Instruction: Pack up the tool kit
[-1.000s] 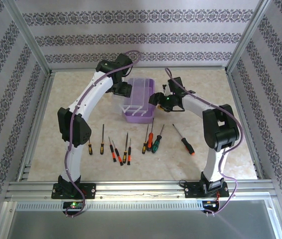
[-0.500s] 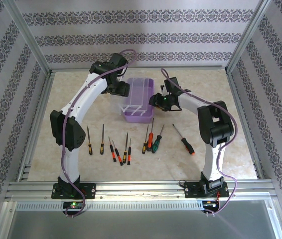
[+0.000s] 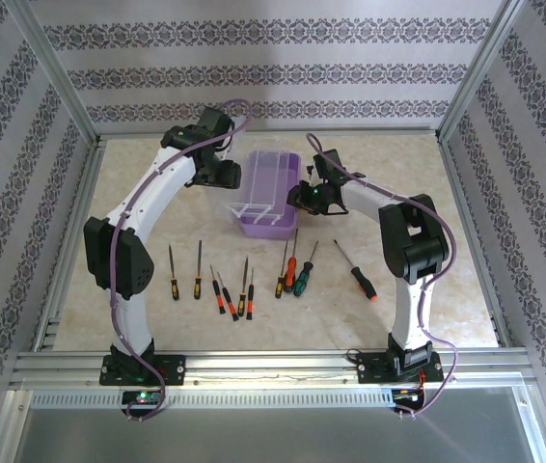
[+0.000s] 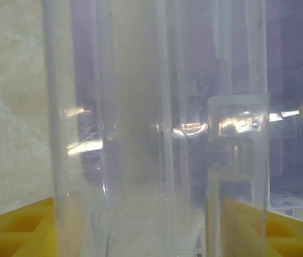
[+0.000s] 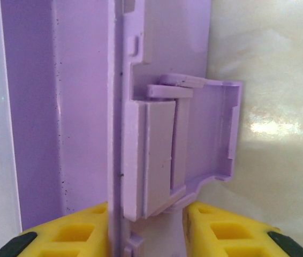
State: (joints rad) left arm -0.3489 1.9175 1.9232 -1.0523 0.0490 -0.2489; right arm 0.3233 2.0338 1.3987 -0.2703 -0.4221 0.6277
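Both claws are set at the purple box (image 3: 269, 230). The right claw (image 5: 147, 211) is clamped on its wall beside the latch (image 5: 199, 134), and the clear lid (image 4: 141, 118) stands between the fingers of the left claw (image 4: 135, 210) (whether they press it cannot be told). The box is best kept pinned and the lid swung fully open before the screwdrivers (image 3: 244, 289), nearer the arm bases than both claws, are fetched. Since a second ago the left claw has been drawn leftward; box and screwdrivers are unmoved.
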